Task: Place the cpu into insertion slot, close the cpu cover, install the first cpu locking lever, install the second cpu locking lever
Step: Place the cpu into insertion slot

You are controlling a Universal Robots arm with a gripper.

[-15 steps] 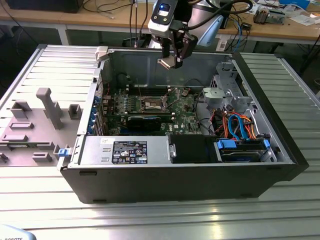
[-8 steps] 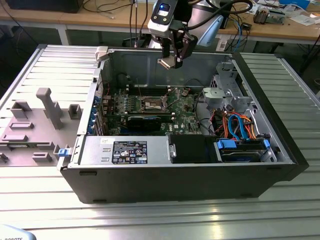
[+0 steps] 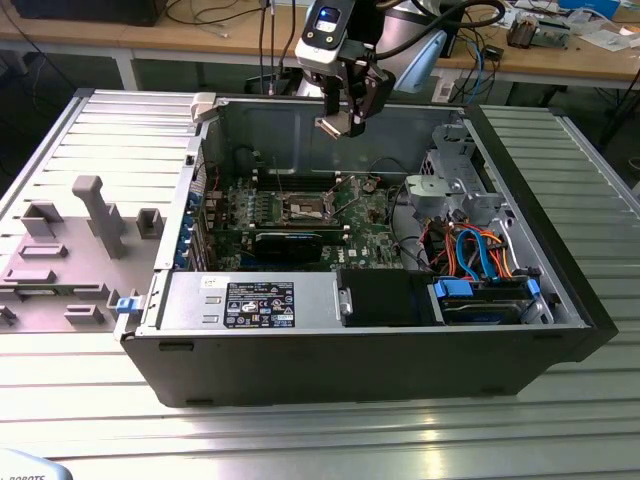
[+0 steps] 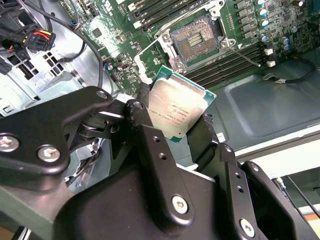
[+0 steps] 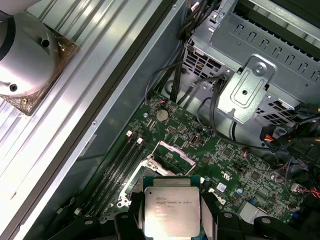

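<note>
While the gripper (image 4: 174, 117) holds the cpu (image 5: 171, 210), the insertion slot (image 4: 197, 37) gapes.

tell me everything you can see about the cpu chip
The cpu is a small flat square chip with a silver-grey metal top carrying fine print and a thin green rim. The gripper holds it by two opposite edges between black fingers, metal top facing both wrist cameras. In the exterior view it hangs above the green board, not yet in the open socket; nothing else touches it.
</note>
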